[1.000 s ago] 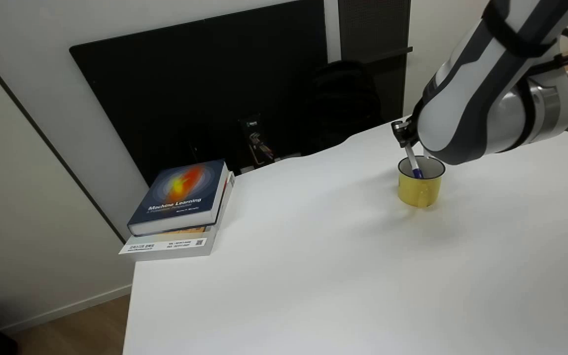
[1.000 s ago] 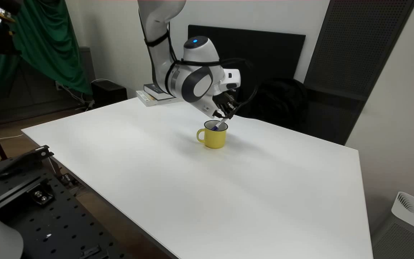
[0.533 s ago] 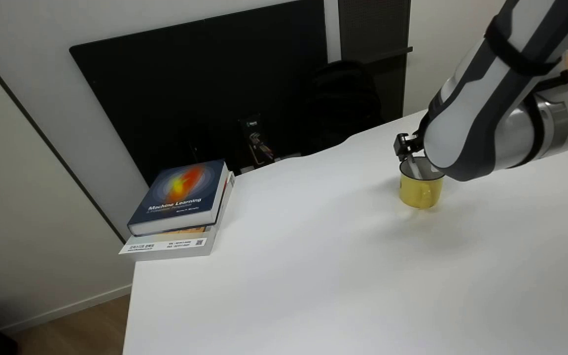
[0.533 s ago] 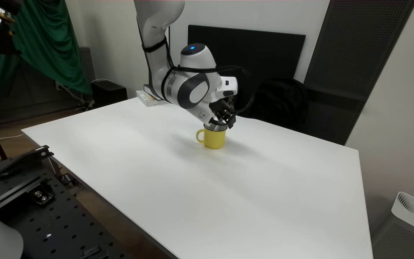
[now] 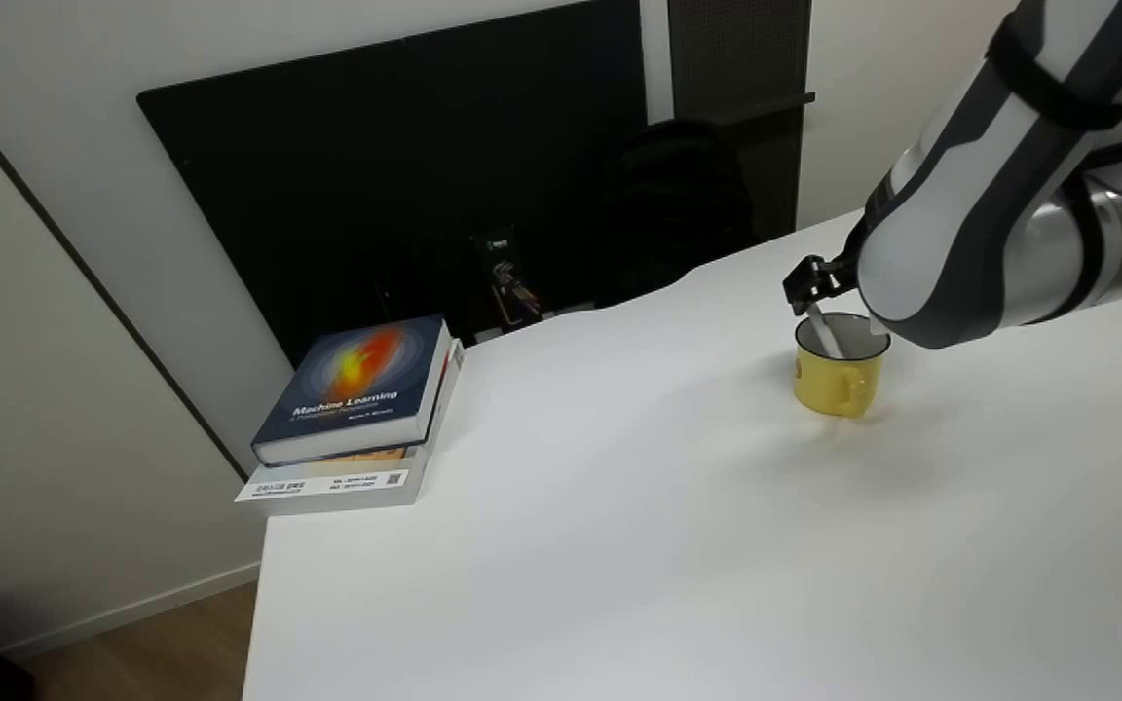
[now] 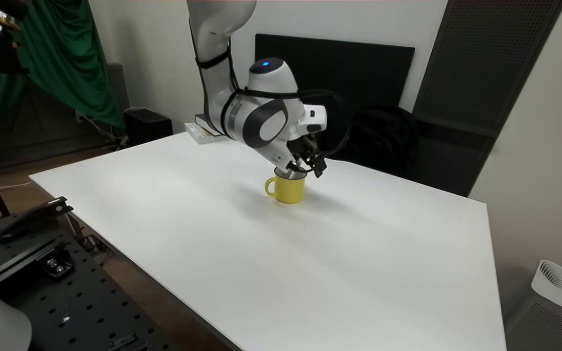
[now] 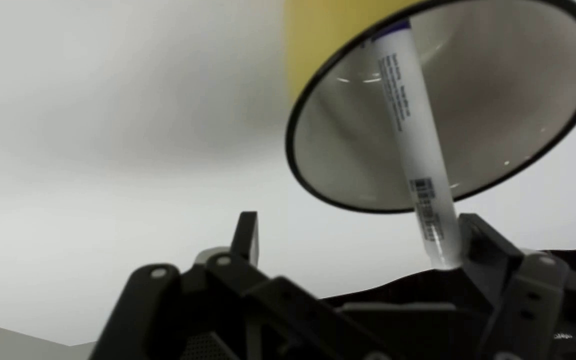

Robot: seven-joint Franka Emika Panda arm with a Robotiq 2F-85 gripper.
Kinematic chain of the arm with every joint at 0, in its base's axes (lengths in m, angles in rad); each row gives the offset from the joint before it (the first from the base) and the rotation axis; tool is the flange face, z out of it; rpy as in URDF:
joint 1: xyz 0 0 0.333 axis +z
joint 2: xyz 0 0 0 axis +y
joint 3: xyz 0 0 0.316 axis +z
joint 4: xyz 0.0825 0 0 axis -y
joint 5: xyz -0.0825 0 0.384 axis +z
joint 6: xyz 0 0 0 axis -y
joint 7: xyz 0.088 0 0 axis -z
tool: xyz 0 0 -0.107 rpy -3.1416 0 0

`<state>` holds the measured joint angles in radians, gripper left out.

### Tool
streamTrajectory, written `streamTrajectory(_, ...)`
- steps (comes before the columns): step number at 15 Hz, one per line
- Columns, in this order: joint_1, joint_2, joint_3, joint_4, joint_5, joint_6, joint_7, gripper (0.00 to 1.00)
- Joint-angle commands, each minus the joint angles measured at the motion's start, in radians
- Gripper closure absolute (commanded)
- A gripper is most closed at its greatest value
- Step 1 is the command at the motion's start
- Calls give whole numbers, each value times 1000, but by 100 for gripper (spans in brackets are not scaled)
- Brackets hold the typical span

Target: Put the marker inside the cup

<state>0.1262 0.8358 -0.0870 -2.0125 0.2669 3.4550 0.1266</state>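
Observation:
The yellow cup (image 5: 826, 387) stands upright on the white table, its dark rim and pale inside showing in the wrist view. Inside it leans the white marker (image 7: 420, 145), dark blue end down in the cup, plain end sticking out over the rim. My gripper (image 7: 359, 216) is open just outside the rim, its fingers wide apart. The marker's upper end rests against or very close to the right finger (image 7: 488, 250) in the wrist view, while the left finger (image 7: 246, 235) is well away from it. In an exterior view the gripper (image 6: 307, 169) partly covers the cup's mouth.
Two stacked books (image 5: 352, 389) lie at a corner of the table (image 5: 571, 545). Behind the table's far edge are a black panel (image 5: 395, 175) and a dark backpack (image 6: 383, 139). The cup's handle (image 6: 270, 187) points away from the gripper.
The gripper has come down towards the cup and opened, letting go of the marker, which sits deeper with its blue end now hidden in the exterior views. The cup has shifted and turned slightly.

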Motion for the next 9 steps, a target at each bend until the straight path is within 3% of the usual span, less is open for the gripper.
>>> streamTrajectory(1, -27, -70, 17, -58, -34, -1, -10, 0)
streamTrajectory(5, -55, -154, 39, -123, -75, -71, -23, 0)
streamTrajectory(9, -107, -258, 80, -152, -139, -315, -44, 0)
